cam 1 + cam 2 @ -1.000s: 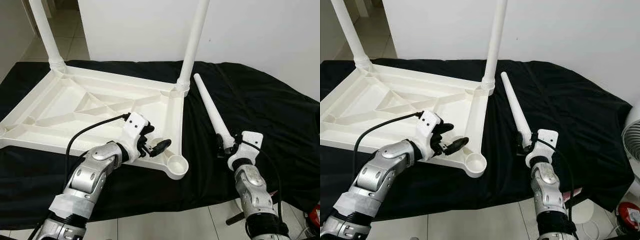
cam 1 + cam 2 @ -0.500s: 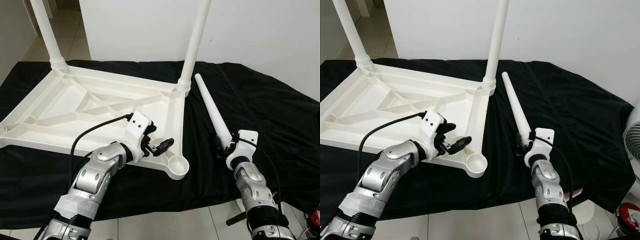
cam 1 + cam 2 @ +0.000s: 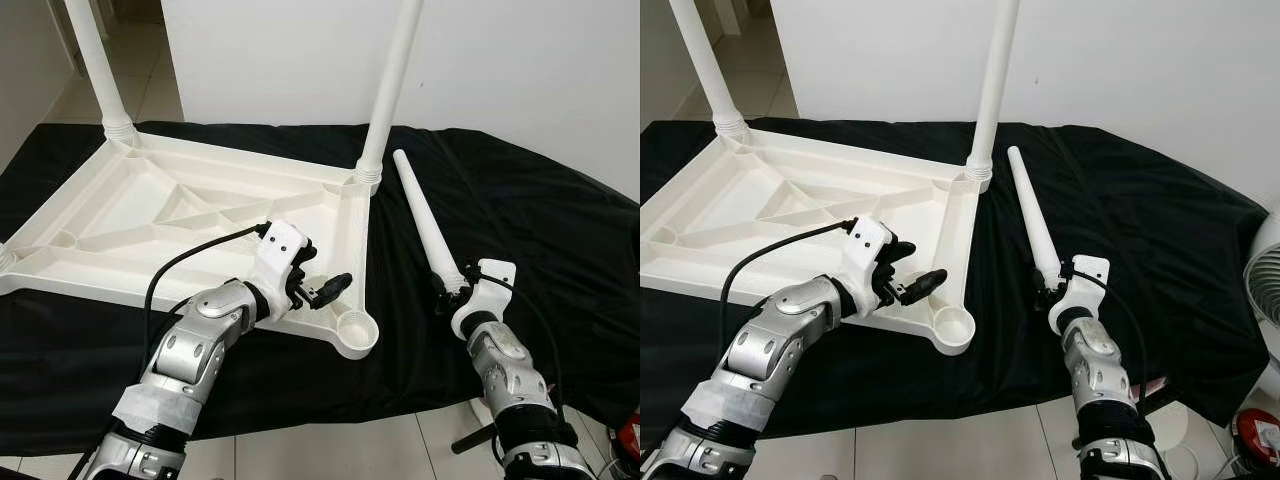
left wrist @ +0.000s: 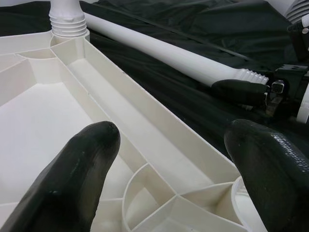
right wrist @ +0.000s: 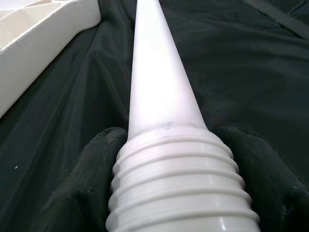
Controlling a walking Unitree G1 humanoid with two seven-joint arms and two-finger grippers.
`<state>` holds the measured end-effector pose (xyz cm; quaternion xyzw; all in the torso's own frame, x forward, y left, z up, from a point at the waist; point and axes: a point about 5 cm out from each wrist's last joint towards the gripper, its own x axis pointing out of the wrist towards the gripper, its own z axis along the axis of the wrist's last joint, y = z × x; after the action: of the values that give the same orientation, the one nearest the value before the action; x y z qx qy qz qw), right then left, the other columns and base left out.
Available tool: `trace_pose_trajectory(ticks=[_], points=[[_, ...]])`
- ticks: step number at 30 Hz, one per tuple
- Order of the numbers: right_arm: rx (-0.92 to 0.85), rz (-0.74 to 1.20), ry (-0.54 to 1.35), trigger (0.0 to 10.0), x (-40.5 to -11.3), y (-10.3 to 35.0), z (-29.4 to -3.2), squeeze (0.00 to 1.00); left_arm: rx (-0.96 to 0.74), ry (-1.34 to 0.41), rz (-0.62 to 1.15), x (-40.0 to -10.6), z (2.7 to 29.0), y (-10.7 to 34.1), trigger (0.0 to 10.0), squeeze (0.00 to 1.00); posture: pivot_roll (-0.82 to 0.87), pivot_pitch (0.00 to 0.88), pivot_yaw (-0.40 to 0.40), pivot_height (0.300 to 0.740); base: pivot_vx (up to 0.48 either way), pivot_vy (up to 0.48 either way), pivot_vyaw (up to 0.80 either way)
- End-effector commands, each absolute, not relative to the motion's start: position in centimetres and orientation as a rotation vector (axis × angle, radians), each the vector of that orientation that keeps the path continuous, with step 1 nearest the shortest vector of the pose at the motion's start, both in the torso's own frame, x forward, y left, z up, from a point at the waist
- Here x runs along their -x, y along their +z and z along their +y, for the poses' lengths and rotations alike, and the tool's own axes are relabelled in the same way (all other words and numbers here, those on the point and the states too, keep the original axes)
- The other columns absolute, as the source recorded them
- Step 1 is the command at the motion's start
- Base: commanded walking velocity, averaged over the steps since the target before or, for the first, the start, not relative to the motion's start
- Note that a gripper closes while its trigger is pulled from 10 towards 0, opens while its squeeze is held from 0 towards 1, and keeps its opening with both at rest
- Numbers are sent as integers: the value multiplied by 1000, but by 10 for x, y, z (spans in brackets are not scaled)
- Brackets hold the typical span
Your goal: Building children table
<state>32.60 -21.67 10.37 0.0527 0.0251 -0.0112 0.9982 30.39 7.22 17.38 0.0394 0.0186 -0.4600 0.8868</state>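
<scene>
The white children's table top [image 3: 150, 205] lies upside down on a black cloth. Two legs stand screwed in at its far corners, one at the left [image 3: 95, 60] and one at the right [image 3: 390, 85]. The near right corner socket [image 3: 352, 331] has no leg in it. My left gripper [image 3: 322, 272] is open, its fingers [image 4: 72, 179] hovering over the inside of the table top just behind that socket. A loose white leg [image 3: 425, 220] lies on the cloth to the right of the table. My right gripper [image 3: 450, 288] is shut on its threaded end [image 5: 178, 193].
The black cloth [image 3: 540, 220] ends near my arms, with tiled floor below. A white fan [image 3: 1265, 270] and a red object [image 3: 1260, 430] stand off the right edge. A white wall rises behind the table.
My left gripper has edged forward and right along the table's rim toward the corner socket. The right gripper keeps its hold on the loose leg, barely shifted.
</scene>
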Motion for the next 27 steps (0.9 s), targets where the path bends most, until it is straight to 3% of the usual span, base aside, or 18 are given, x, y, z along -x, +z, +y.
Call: trace_pose_trajectory(ticks=[1,5,16,27], points=[[-87,1,-63,10000,-325,108,-220,0,-82,-912,30,-307,72,175,10000,0,35,35,-67,740,0,0,0],[-80,-97,-111,10000,-328,127,-225,0,-68,-913,15,-309,73,178,10000,0,33,27,-67,740,0,0,0],[-72,-344,-19,10000,-339,188,-218,0,-67,-916,-9,-313,71,183,10000,0,25,3,-63,740,0,0,0],[-8,-640,155,10000,-345,263,-181,0,-62,-904,-29,-320,69,188,10000,0,17,0,-57,740,0,0,0]])
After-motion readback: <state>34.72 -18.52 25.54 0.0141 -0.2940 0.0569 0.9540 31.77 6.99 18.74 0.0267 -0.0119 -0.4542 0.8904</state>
